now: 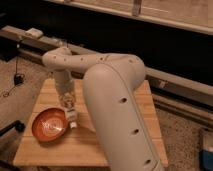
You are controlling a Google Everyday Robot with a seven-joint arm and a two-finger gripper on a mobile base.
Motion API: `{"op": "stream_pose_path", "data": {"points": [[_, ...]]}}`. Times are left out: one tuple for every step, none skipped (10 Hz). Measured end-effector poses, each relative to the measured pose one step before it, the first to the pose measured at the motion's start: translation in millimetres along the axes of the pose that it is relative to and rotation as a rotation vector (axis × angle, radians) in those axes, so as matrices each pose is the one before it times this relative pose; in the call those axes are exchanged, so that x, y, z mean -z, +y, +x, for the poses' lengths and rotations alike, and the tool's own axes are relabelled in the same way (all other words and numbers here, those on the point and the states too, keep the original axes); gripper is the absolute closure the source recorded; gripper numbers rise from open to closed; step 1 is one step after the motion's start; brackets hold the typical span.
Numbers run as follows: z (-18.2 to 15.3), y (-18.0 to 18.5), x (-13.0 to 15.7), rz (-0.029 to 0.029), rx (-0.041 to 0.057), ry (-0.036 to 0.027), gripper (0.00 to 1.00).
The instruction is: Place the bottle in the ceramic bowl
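1. My gripper (69, 106) hangs over the wooden table (122, 135), just right of the ceramic bowl (50, 125), its jaws closed on the bottle (71, 116).
2. The bottle hangs near upright, long axis roughly vertical, white cap end pointing down by the bowl's right rim.
3. My pale arm (110, 100) bulks over the table's middle, hiding much of it.
4. A dark rail (30, 42) runs behind the table.

Gripper (68, 105) (with bottle (71, 117)) just right of ceramic bowl (50, 124), on table (115, 145).
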Motion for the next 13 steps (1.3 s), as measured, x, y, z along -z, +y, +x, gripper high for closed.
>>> {"op": "stream_pose_path", "data": {"points": [[-1.73,18.20,1.43,-0.00999,0.04853,0.00371,1.00],[1.69,18.49,-0.84,-0.01230,0.04620,0.00429,0.98],[1.86,14.19,-0.65,-0.00926,0.03669,0.00268,0.92],[1.98,14.22,-0.49,-0.00752,0.03765,0.00102,0.82],[0.66,12.74,-2.04,-0.00533,0.03043,-0.00004,0.72],[-1.52,11.13,-1.20,-0.00919,0.03583,-0.00199,0.61],[-3.17,4.58,-0.86,-0.00512,0.02095,-0.00030,0.52],[-2.17,1.13,-0.52,-0.00543,0.00970,-0.00071,0.44],[-1.68,-0.01,-0.50,-0.00521,0.01443,-0.00130,0.34],[-1.52,-1.29,0.02,-0.00340,0.00662,-0.00339,0.25],[-1.93,-1.50,-0.81,-0.00492,0.00607,-0.00301,0.20],[-0.72,0.47,0.62,-0.00660,0.00685,-0.00463,0.20],[-0.07,-0.74,-0.01,-0.00049,-0.00123,-0.00136,0.20]]}}
